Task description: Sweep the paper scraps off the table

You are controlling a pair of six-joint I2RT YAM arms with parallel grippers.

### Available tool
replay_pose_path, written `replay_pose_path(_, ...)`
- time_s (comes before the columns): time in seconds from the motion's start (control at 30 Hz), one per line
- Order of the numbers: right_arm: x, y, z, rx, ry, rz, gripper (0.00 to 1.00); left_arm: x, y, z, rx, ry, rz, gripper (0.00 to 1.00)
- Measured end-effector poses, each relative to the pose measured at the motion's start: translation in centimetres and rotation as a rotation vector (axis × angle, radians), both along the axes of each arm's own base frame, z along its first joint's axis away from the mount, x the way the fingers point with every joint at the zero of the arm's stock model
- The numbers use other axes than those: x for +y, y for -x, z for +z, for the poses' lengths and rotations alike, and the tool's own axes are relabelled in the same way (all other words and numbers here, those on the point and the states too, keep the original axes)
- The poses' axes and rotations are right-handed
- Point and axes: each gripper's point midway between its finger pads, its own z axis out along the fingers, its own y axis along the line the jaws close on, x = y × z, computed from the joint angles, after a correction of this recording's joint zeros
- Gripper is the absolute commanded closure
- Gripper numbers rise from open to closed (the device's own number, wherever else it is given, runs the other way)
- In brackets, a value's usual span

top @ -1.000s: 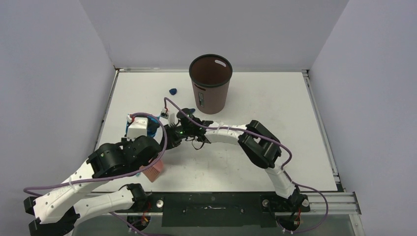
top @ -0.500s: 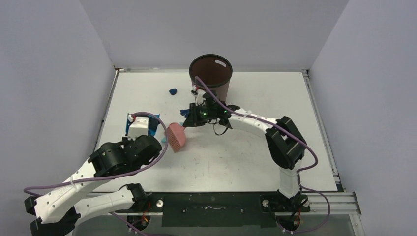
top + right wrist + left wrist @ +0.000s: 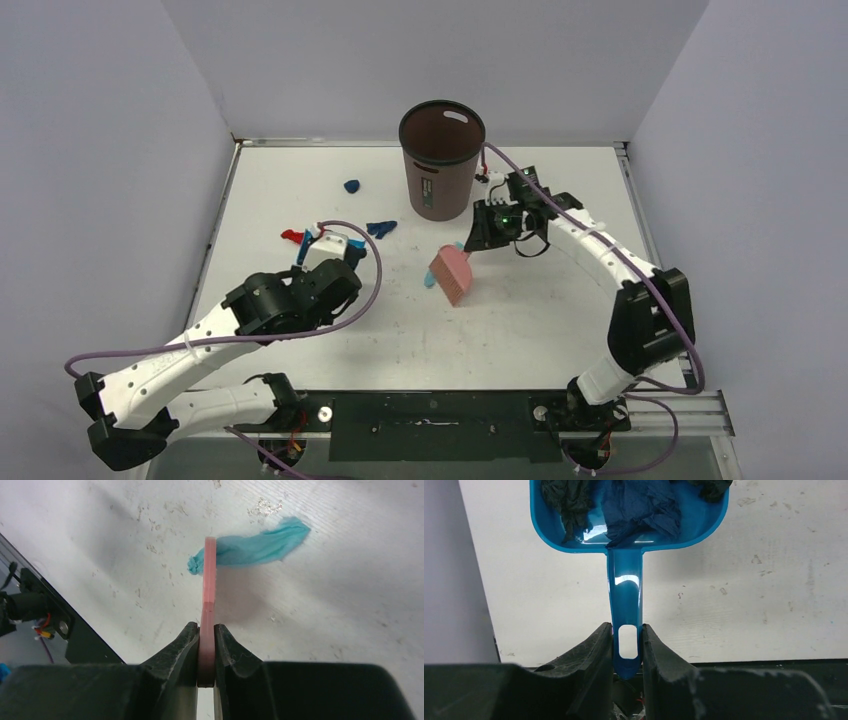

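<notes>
I see paper scraps (image 3: 634,510) piled in the blue dustpan (image 3: 626,587), its handle clamped in my left pincer (image 3: 626,636); others lie loose on the bench (image 3: 560,320). A light-blue strip (image 3: 255,547) lies right by the pink brush (image 3: 209,580), which my right pincer (image 3: 206,630) grips. The bin (image 3: 440,180) label is unreadable.

A robotics lab test cell. Plain pale grey panels (image 3: 430,50) box in a white, scuffed surface (image 3: 560,330) on three sides. At its near edge, two white-and-black robot arms, the left arm (image 3: 190,345) and the right arm (image 3: 600,250), are mounted on a metal frame (image 3: 680,405), with a black plate (image 3: 430,425) between their bases. Purple cables (image 3: 377,265) trail loosely along both arms. The wrist views show the surface speckled with small dark marks.
</notes>
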Motion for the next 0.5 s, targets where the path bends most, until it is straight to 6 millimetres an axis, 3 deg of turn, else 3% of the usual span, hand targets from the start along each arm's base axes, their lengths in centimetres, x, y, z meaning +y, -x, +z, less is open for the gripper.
replay_pose_path(0.23, -3.5, 2.2, 3.7, -0.142, 0.098, 0.091, 0.95, -3.7, -0.5, -1.7, 0.054, 0.059, -0.091, 1.00)
replay_pose_path(0.5, -6.7, -1.3, 6.0, -0.365, 0.327, 0.106, 0.95, -8.1, 0.7, -6.2, 0.173, 0.074, -0.223, 1.00)
